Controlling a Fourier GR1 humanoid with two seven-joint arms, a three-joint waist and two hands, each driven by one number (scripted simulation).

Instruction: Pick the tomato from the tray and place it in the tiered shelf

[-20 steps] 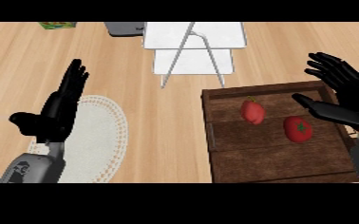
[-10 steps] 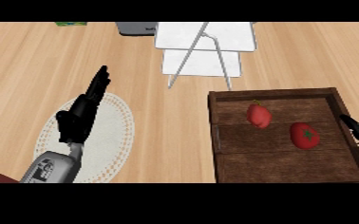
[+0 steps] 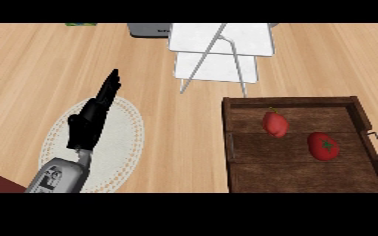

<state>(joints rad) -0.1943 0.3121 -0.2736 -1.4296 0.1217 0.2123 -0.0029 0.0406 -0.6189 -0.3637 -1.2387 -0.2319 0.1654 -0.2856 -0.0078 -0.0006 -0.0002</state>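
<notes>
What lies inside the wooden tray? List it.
Inside the tray lie a tomato and, apart from it to its left, a second red fruit. Nothing covers them; the tray's near edge is cut off from view.

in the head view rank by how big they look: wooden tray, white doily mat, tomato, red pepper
1. wooden tray
2. white doily mat, partly hidden by the left hand
3-4. tomato and red pepper: look alike, no ranking

- Tray (image 3: 295, 177): near edge cut off by lower picture border.
- Grey object (image 3: 150, 30) and green object (image 3: 81, 24) at top border: cut off, unidentifiable.
</notes>
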